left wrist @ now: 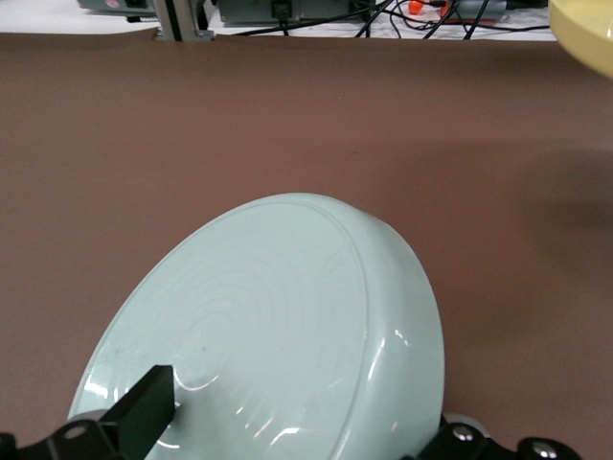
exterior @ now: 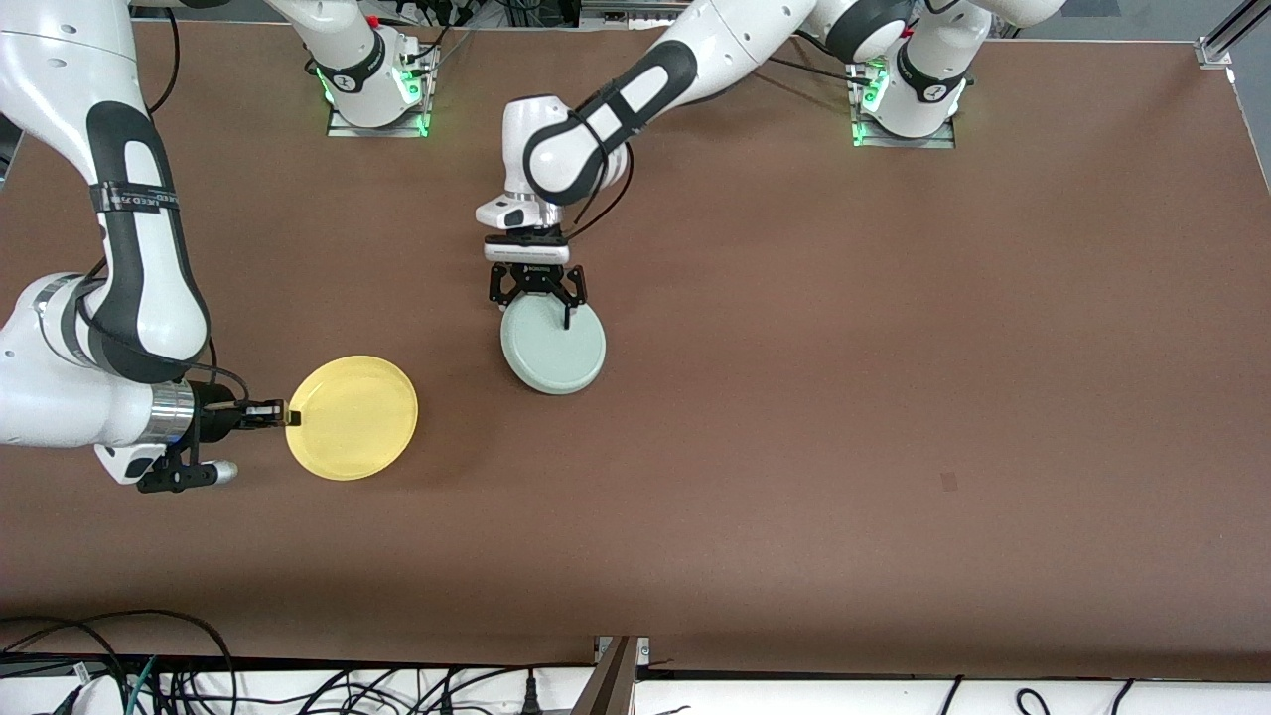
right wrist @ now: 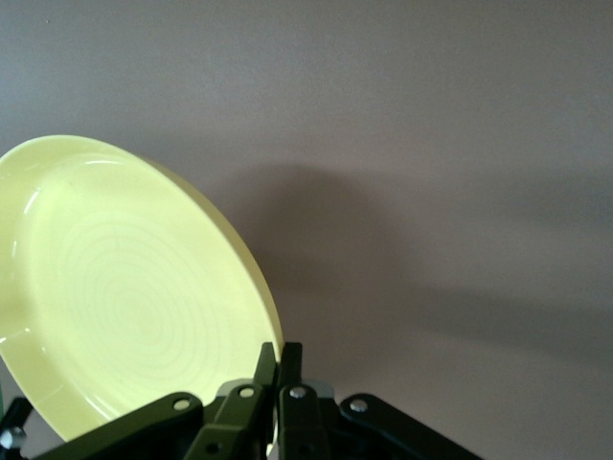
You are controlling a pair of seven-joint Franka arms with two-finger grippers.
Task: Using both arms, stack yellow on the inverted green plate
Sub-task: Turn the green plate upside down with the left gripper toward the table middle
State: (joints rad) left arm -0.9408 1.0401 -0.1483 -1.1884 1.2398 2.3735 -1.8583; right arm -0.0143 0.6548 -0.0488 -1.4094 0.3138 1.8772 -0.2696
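The yellow plate (exterior: 353, 417) is held by its rim, right way up, a little above the table toward the right arm's end. My right gripper (exterior: 282, 412) is shut on that rim; in the right wrist view its fingertips (right wrist: 279, 359) pinch the plate's edge (right wrist: 124, 297). The pale green plate (exterior: 553, 348) lies bottom up near the table's middle. My left gripper (exterior: 537, 310) is open over its edge that lies farther from the front camera. In the left wrist view one finger (left wrist: 146, 402) shows against the plate's underside (left wrist: 278, 335); the other finger is hidden.
The brown table (exterior: 894, 397) carries nothing else. The yellow plate's edge shows in a corner of the left wrist view (left wrist: 584, 34). Cables and a metal frame (exterior: 616, 675) run along the table's edge nearest the front camera.
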